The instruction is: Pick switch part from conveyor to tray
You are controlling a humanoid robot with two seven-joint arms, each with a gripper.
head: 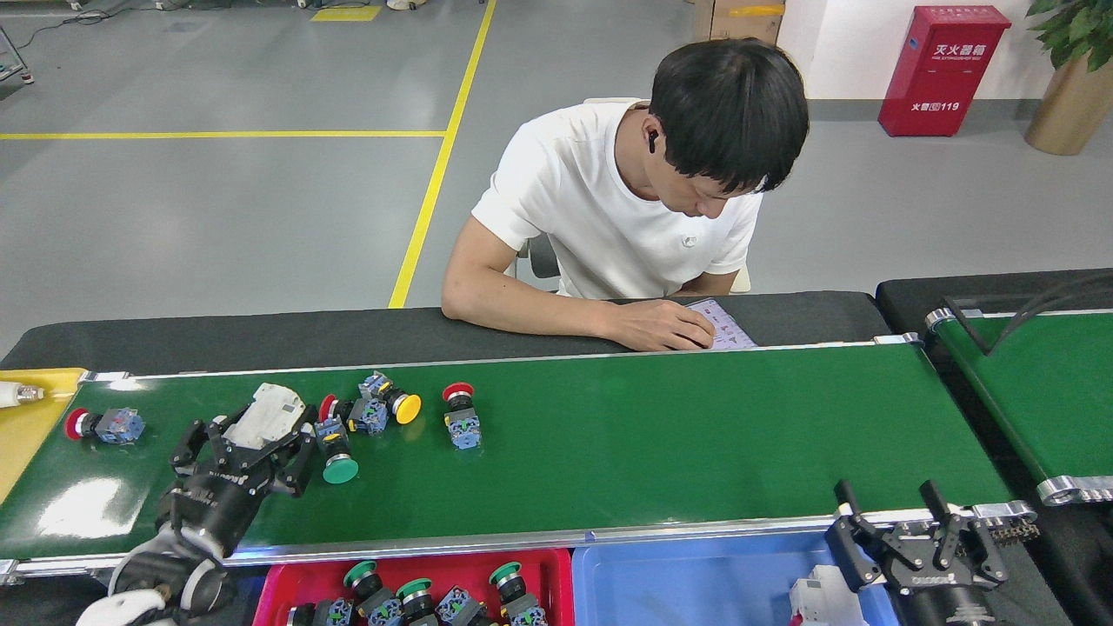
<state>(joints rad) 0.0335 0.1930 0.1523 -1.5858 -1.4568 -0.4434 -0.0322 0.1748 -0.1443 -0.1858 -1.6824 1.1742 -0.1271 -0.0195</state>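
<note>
The conveyor (661, 443) is the long glossy green belt with silver rails running across the head view. Over its left part is a white switch part (268, 412). My left gripper (246, 445) has one finger on each side of the part's near end; I cannot tell whether they touch it. Push-button switch parts lie around it: a red one (97, 425) far left, a green one (336, 456), a red and yellow pair (374, 409) and another red one (461, 417). My right gripper (913, 529) stands open and empty beyond the belt's near right corner, beside the blue tray (696, 582).
A red tray (283, 584) below the belt's near rail holds several push-button switches. A white part (817, 600) lies in the blue tray. A person sits across the belt, hand (665, 326) on a sheet at the far rail. A yellow tray (30, 430) and a second green belt (1043, 391) flank it.
</note>
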